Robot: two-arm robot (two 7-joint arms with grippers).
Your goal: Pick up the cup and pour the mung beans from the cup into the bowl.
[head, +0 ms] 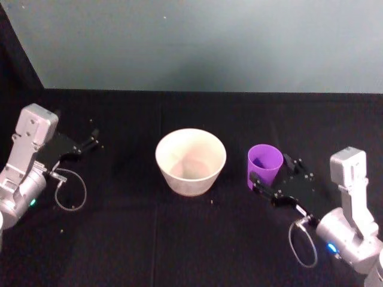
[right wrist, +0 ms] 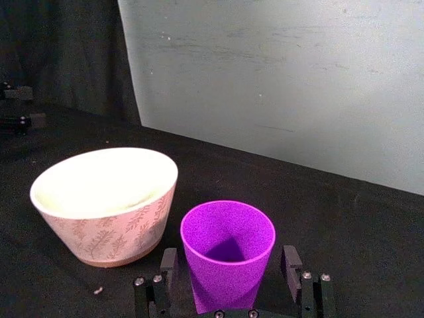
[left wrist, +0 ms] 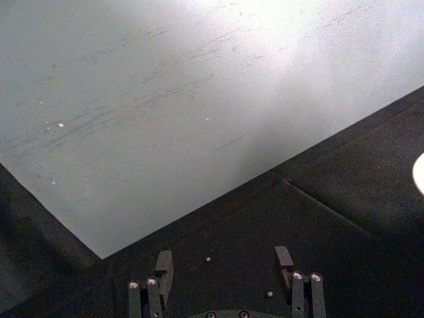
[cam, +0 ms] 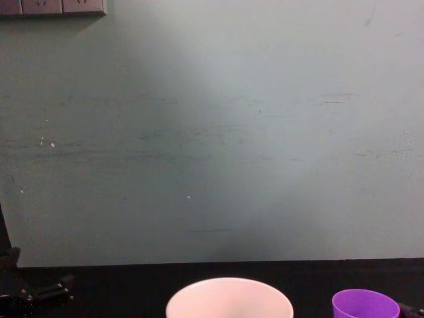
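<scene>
Closing the right gripper (head: 272, 170), whose spread fingers straddle the cup (head: 265, 160) at three o'clock of the bowl (head: 191, 182), should be gentle and centred, while the left gripper (head: 94, 139) idles unclenched at nine.

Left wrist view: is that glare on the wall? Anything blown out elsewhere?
Left wrist view: yes, a bright glare patch on the wall. Right wrist view: the bowl is blown to white inside; the cup has shadow at its bottom. Head view: the right tool at the cup blends into the black cloth, as does the left tool at far left.
</scene>
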